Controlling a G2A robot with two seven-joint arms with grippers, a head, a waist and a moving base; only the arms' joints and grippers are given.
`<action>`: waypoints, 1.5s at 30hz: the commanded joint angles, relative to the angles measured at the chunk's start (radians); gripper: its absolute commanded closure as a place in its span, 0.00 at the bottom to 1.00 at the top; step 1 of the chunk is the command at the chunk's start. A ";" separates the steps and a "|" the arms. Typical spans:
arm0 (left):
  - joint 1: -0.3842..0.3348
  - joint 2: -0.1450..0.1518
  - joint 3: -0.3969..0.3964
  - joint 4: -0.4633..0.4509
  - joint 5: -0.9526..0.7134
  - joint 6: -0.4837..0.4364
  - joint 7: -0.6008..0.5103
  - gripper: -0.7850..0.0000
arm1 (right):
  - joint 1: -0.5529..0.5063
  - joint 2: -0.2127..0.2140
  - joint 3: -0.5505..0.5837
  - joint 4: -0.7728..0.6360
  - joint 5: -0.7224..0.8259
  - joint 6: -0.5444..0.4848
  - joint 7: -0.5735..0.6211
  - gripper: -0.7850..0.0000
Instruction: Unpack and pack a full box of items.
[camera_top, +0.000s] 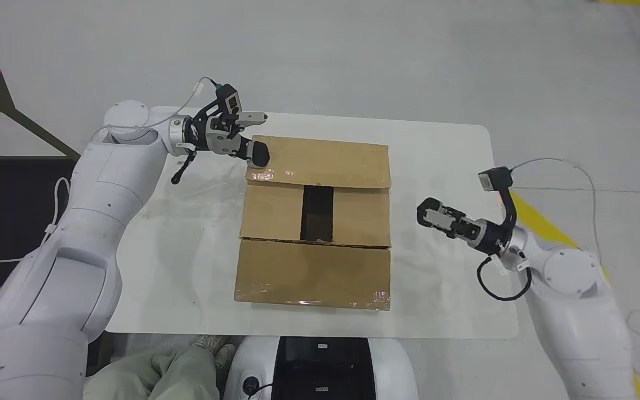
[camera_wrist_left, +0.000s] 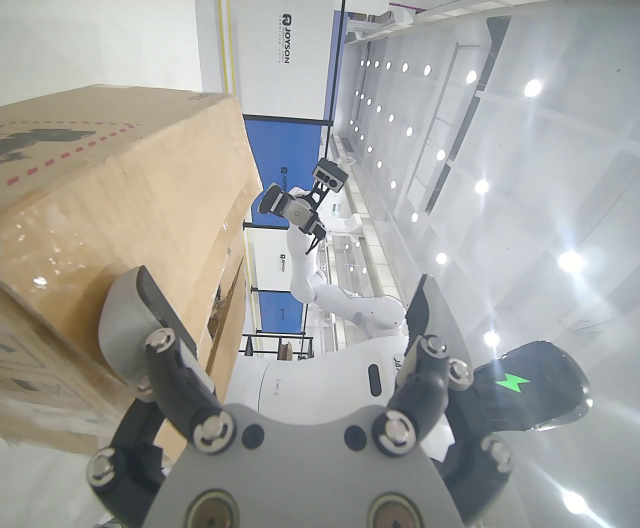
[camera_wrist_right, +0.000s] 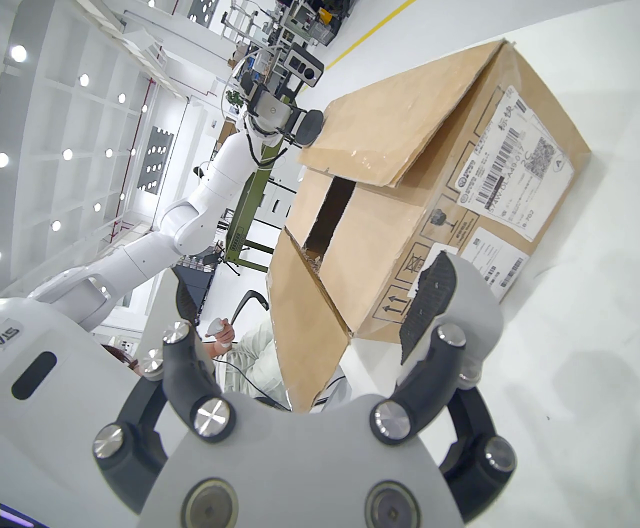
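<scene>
**Top view.** Box (camera_top: 340, 215): brown cardboard, standing mid-table (camera_top: 440, 300). Far and near outer flaps stood open. The two inner flaps were folded down with a dark gap (camera_top: 317, 213) between them, and the contents could not be made out through it. Left gripper (camera_top: 252, 152): at the box's far left corner, by the far flap's edge; contact could not be judged from above. Right gripper (camera_top: 428, 214): off the box's right side, apart from it, over bare table.

**Left wrist view.** Left gripper (camera_wrist_left: 282, 285): fingers spread wide, nothing between them. One finger (camera_wrist_left: 150, 310) lay just beside the cardboard (touching or a hair apart could not be settled). Box (camera_wrist_left: 125, 200): seen close, cut off at the frame edge, one corner and part of a flap in sight. Right gripper (camera_wrist_left: 272, 200): far off and small, with its fingers too small to read here.

**Right wrist view.** Right gripper (camera_wrist_right: 310, 280): fingers wide apart and empty, one of them seen edge-on and mostly dark. Box (camera_wrist_right: 380, 220): beyond the fingers, resting on the table, with printed labels (camera_wrist_right: 515, 155) on the side facing the camera. Gap (camera_wrist_right: 330, 212): black inside, contents hidden. Left gripper (camera_wrist_right: 310, 127): at the raised far flap's corner, its dark pad apparently against the flap's edge.
</scene>
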 joint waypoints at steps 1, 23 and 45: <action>0.000 0.000 0.000 0.000 0.000 0.000 0.000 0.00 | -0.006 0.003 0.001 0.002 0.021 0.045 0.021 0.00; 0.000 0.000 0.000 0.000 0.000 0.000 0.000 0.00 | -0.117 0.019 -0.092 -0.059 0.057 0.265 0.155 0.00; 0.000 0.000 0.000 0.000 0.000 0.000 0.000 0.00 | -0.104 0.017 -0.170 -0.059 0.229 0.183 0.212 0.00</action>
